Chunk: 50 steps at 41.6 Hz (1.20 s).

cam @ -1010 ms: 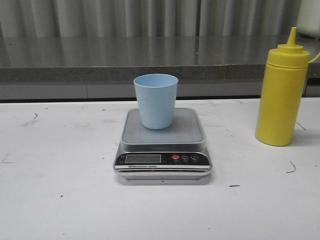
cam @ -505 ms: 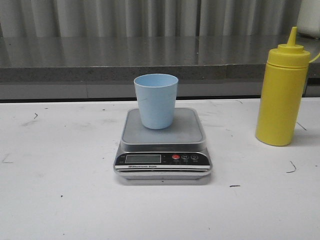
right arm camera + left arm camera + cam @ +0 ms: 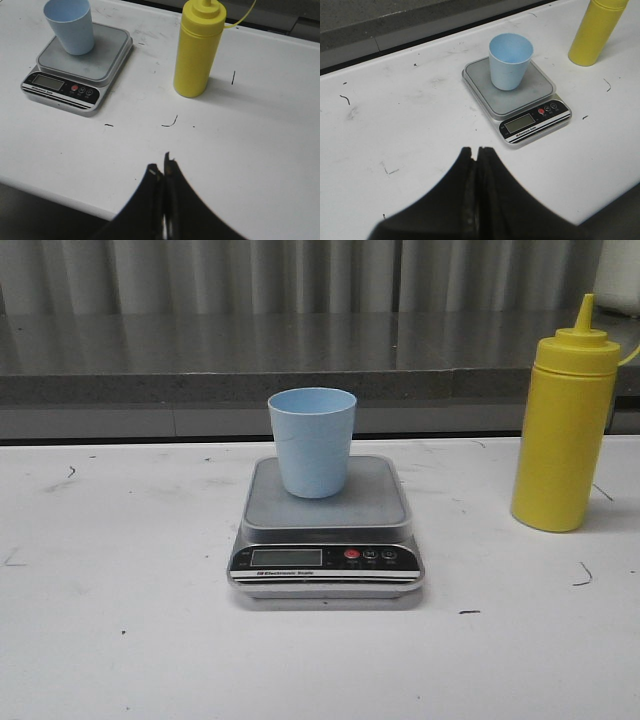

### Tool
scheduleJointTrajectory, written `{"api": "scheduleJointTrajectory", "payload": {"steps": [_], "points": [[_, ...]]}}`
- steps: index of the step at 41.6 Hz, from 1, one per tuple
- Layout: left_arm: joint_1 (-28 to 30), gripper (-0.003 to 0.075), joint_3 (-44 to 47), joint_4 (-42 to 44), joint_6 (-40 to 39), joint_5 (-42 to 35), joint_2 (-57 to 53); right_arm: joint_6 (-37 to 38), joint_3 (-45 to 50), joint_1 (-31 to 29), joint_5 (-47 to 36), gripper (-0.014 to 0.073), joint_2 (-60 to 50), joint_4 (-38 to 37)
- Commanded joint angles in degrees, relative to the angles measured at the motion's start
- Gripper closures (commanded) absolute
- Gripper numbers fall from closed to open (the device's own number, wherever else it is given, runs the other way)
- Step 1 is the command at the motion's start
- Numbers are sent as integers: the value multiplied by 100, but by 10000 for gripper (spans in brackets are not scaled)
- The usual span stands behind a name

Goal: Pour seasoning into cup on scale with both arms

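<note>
The pale blue cup (image 3: pixel 311 440) stands upright on the steel platform of the silver scale (image 3: pixel 326 525) at the table's middle; both also show in the left wrist view, cup (image 3: pixel 510 60) on scale (image 3: pixel 520 100), and in the right wrist view, cup (image 3: pixel 70 25) on scale (image 3: pixel 80 62). The yellow seasoning bottle (image 3: pixel 563 425) stands upright at the right, its cap off the nozzle on a tether; it also shows in the right wrist view (image 3: pixel 196 50) and the left wrist view (image 3: pixel 595 30). My left gripper (image 3: pixel 476 149) is shut and empty, near the table's front, well short of the scale. My right gripper (image 3: pixel 161 162) is shut and empty, short of the bottle.
The white table (image 3: pixel 120 620) carries small dark marks. A grey ledge (image 3: pixel 200 370) and a ribbed metal wall run along the back. The table's front edge (image 3: pixel 50 190) shows under my right gripper. Neither arm shows in the front view.
</note>
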Motion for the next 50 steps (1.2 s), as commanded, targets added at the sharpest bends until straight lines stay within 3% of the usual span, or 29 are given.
{"api": "scheduleJointTrajectory", "payload": {"steps": [1, 12, 24, 28, 35, 41, 50], "points": [[-17, 740, -145, -44, -39, -400, -3, -43, -129, 3, -359, 714, 45, 26], [152, 740, 227, -126, -39, -743, -334, -43, -129, -8, -360, 714, 45, 26], [1569, 740, 2132, -80, -39, -2545, -1810, -43, -129, -8, -360, 714, 45, 26], [2086, 740, 2936, -244, -39, -3392, -2317, -43, -129, -8, -360, 714, 45, 26], [2771, 740, 4007, -563, -39, -4203, -3165, -43, -129, -8, -360, 714, 45, 26], [3128, 740, 4504, -640, -39, -4517, -3629, -43, -129, -8, -360, 714, 45, 26], [3137, 740, 4924, -640, -39, -4686, -3897, -43, -129, -7, -358, 714, 45, 26]]}}
